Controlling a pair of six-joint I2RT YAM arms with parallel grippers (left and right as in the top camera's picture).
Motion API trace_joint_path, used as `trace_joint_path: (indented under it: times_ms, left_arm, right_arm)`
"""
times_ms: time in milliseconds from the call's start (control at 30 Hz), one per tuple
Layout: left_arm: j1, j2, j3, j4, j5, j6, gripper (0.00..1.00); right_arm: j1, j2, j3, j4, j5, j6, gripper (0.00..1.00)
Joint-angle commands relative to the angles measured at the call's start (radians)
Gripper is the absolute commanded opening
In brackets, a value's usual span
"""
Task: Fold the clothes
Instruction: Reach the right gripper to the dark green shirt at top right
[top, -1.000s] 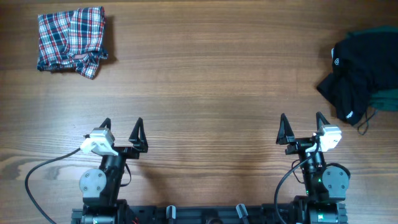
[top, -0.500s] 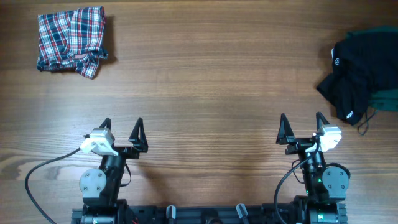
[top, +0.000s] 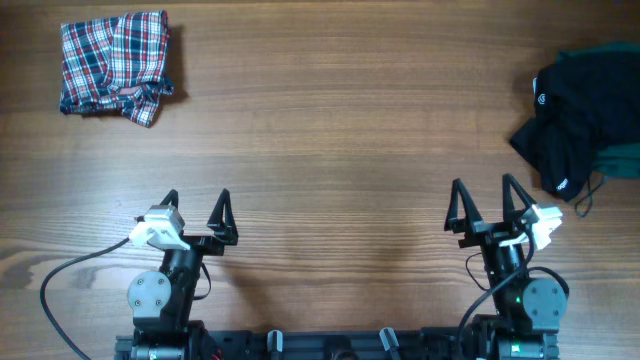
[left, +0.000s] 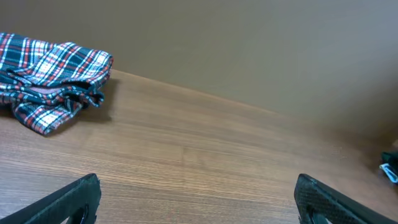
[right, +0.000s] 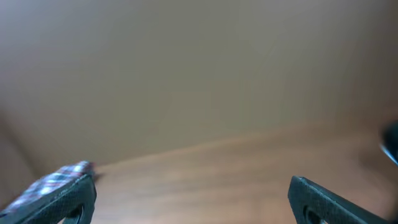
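Left pincer (top: 195, 196), right pincer (top: 482, 185): both spread wide, well apart from plaid garment (top: 115, 60) and black shirt (top: 580, 110). Wooden table (top: 330, 150); beige wall (left: 249, 43).

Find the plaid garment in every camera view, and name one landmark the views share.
Overhead: the plaid garment lies crumpled in the picture's top left corner.
Left wrist: the plaid garment sits at upper left, partly cut off by the edge.
Right wrist: the plaid garment is a blurred scrap low at the left edge.
Shared landmark: the wooden table, which it rests on in all three.
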Motion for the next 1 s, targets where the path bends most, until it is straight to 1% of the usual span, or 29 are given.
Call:
trace_joint_path:
  times_ms: [0, 67, 133, 233, 300, 333, 433, 600, 800, 867, 967]
  left_arm:
    - [-0.005, 0.0, -0.006, -0.004, -0.013, 0.024, 1.0]
    - [-0.005, 0.0, -0.006, -0.004, -0.013, 0.024, 1.0]
    - [-0.005, 0.0, -0.006, -0.004, -0.013, 0.024, 1.0]
    - [-0.005, 0.0, -0.006, -0.004, -0.013, 0.024, 1.0]
    - [-0.005, 0.0, -0.006, -0.004, -0.013, 0.024, 1.0]
    - [-0.005, 0.0, -0.006, -0.004, -0.013, 0.024, 1.0]
    - [-0.005, 0.0, -0.006, -0.004, -0.013, 0.024, 1.0]
    - [-0.005, 0.0, -0.006, -0.004, -0.013, 0.024, 1.0]
    - [-0.005, 0.0, -0.006, -0.004, -0.013, 0.024, 1.0]
    - [-0.005, 0.0, -0.006, -0.004, -0.013, 0.024, 1.0]
    - [-0.005, 0.0, -0.006, -0.004, -0.013, 0.024, 1.0]
  right_arm:
    - [0.0, 0.0, 0.021, 0.073, -0.117, -0.057, 1.0]
    - [0.0, 0.0, 0.054, 0.093, -0.109, -0.122, 1.0]
    - [0.0, 0.016, 0.108, 0.07, -0.092, -0.198, 1.0]
    - [0.0, 0.082, 0.189, 0.0, -0.023, -0.256, 1.0]
    - [0.0, 0.164, 0.251, -0.034, 0.066, -0.273, 1.0]
    - [0.0, 0.231, 0.296, -0.04, 0.108, -0.271, 1.0]
    - [0.0, 0.422, 0.439, -0.084, 0.155, -0.279, 1.0]
    - [-0.023, 0.793, 0.735, -0.296, 0.203, -0.353, 1.0]
    - [-0.166, 1.225, 1.065, -0.513, 0.203, -0.459, 1.0]
    - [-0.233, 1.357, 1.149, -0.536, 0.206, -0.464, 1.0]
    - [-0.28, 1.46, 1.181, -0.512, 0.206, -0.459, 1.0]
